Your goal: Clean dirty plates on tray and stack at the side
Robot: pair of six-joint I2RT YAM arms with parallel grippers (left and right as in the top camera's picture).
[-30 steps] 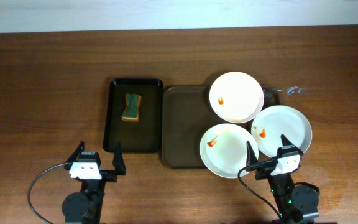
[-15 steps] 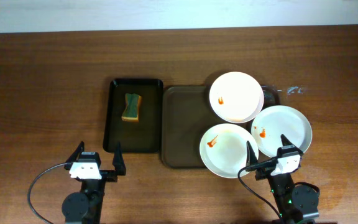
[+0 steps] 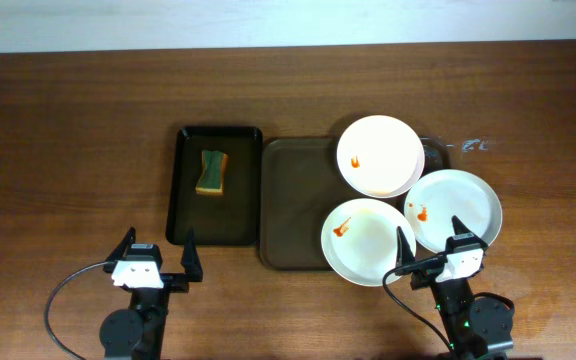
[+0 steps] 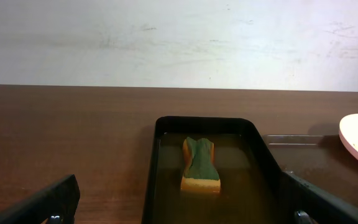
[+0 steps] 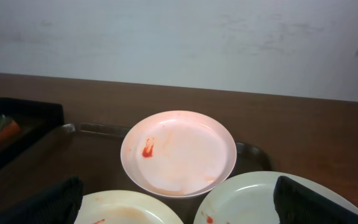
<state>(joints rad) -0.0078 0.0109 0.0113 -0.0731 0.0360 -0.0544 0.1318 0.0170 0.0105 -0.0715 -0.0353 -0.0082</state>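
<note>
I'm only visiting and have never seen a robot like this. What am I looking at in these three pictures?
These are two robot arms at a wooden table. One picture looks straight down from above. The other two come from small cameras on each arm's wrist, so the dark shapes in their bottom corners are that arm's own fingers. Seen from above, the left gripper and right gripper sit at the near edge, both open and holding nothing. Three white plates with orange-red smears crowd the right end of a brown tray. Beside it, a smaller black tray holds a green and yellow sponge.
</note>
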